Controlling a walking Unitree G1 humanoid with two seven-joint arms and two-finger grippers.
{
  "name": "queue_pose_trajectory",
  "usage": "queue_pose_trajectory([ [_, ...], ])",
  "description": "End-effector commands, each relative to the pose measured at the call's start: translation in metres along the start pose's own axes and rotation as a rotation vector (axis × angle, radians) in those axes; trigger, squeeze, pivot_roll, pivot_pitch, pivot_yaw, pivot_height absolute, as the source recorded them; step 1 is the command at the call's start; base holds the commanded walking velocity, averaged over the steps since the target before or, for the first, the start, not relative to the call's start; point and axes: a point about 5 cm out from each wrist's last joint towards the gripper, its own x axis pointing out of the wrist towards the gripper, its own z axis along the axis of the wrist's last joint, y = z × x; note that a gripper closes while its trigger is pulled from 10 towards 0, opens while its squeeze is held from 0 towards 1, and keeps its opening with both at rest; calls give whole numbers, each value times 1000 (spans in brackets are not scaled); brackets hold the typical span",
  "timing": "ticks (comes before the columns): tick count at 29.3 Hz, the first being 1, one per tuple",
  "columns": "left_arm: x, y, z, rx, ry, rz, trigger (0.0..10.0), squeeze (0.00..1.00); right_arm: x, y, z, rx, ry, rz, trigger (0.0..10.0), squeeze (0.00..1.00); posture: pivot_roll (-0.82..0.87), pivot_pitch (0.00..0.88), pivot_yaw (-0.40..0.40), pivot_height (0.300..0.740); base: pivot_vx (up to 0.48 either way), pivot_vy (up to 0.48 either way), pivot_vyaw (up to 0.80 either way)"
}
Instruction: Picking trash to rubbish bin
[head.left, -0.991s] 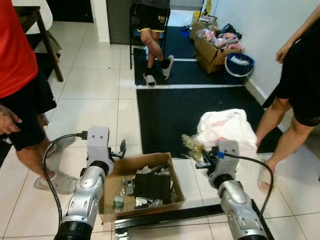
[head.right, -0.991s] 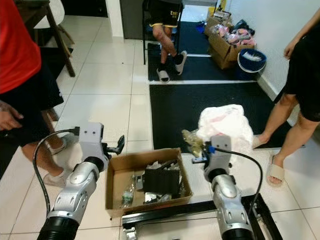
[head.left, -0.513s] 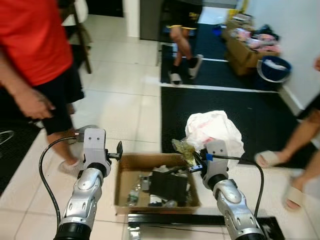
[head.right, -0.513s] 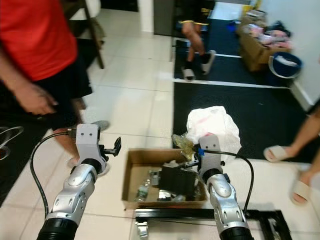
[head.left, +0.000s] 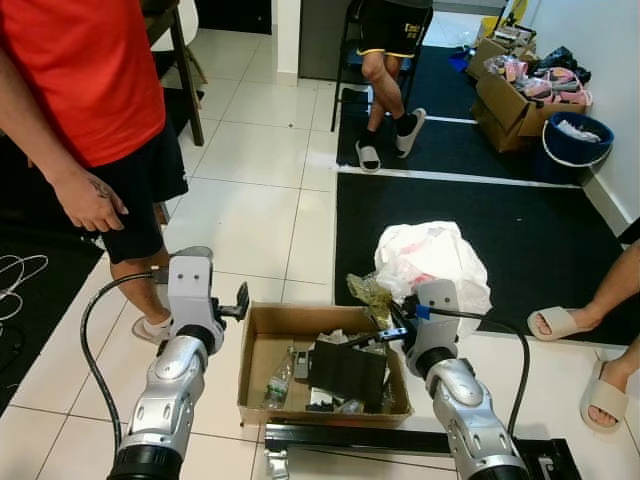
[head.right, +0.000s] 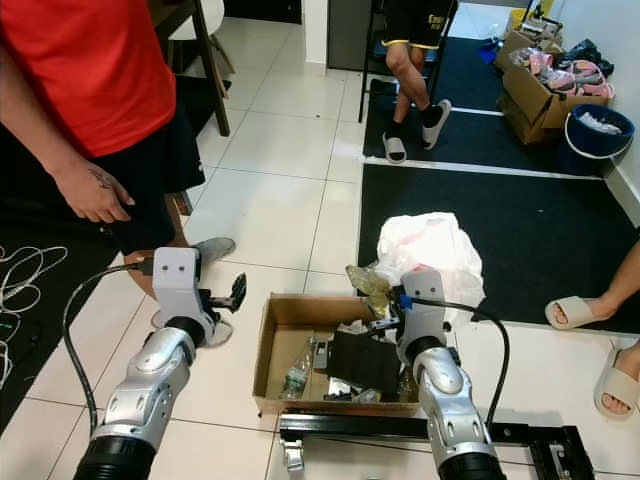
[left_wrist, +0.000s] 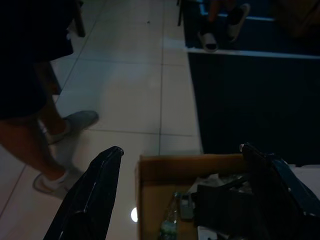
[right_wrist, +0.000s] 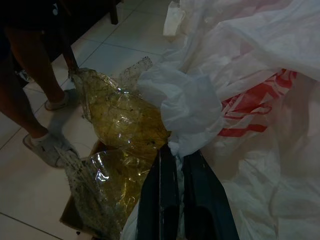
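Pinching a white plastic bag between its 2 nearly closed fingers, the right gripper (right_wrist: 175, 175) hangs above the far right corner of the cardboard box (head.left: 262, 345) (already holding bottles and dark scraps), beside a crumpled yellowish plastic wrapper. The left gripper (left_wrist: 175, 175) hovers with fingers spread wide at the box's left edge, holding nothing.

Both silver arms reach forward. Left tool (left_wrist: 185, 195): fingers spread wide apart. Right tool (right_wrist: 182, 192): fingers pressed nearly together, pinching a white plastic bag.
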Motion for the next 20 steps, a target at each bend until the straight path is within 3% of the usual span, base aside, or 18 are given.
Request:
queue_pose_trajectory([
  [1, -3, -3, -5, -34, 16, -15, 10000, 0, -4, -1, -7, 12, 20, -18, 10000, 0, -18, 139, -23, 740, 0, 0, 0],
  [16, -3, 0, -6, -23, 25, 1, 10000, 0, -4, -2, -9, 16, 26, -19, 10000, 0, -20, 141, -23, 740, 294, 0, 0],
  [20, -3, 1, -6, -26, 13, 11, 10000, 0, -4, -2, -9, 15, 28, -19, 10000, 0, -20, 141, -23, 740, 0, 0, 0],
])
